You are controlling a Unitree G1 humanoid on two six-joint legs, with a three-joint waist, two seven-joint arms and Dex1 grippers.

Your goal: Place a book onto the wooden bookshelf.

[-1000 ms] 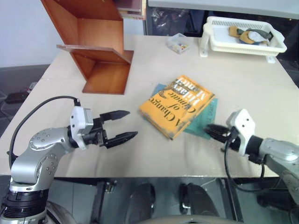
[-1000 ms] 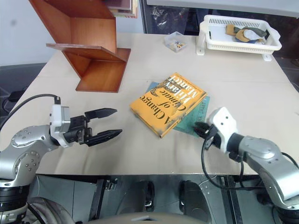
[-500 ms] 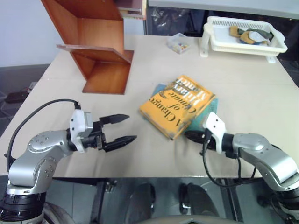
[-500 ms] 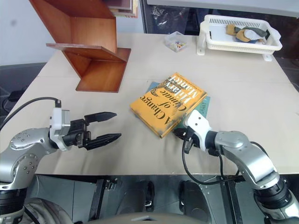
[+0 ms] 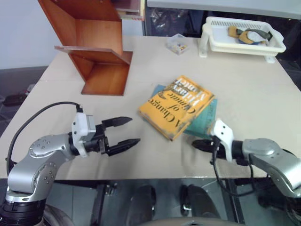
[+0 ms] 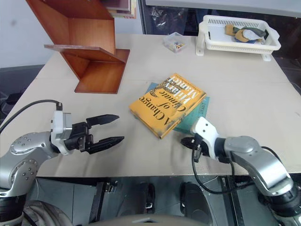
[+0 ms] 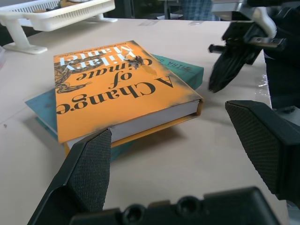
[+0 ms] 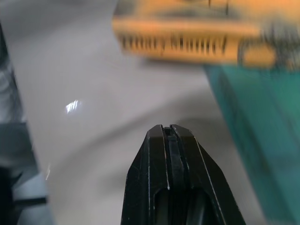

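So the thick orange-yellow book [image 5: 178, 105] lay ungrabbed between the wide-apart left gripper [image 5: 123, 132] and the pressed-together right gripper [image 6: 186, 141], a short way from the reddish-brown wooden bookshelf [image 5: 94, 42].

Two books: one orange-yellow book [image 5: 178, 106], one teal book [image 5: 207, 121]. One wooden bookshelf [image 5: 92, 44]. One white basket [image 5: 242, 36]. One small clear box [image 5: 177, 44]. Two hands: left hand [image 5: 121, 131], right hand [image 5: 196, 144].

A thin teal paperback book [image 5: 208, 118] lies flat on the beige tabletop [image 5: 244, 84], just beyond the right tool. Far behind that tool stands a white slatted plastic basket [image 5: 244, 44] with small items inside. Near the basket sits a small clear plastic box [image 5: 177, 44].
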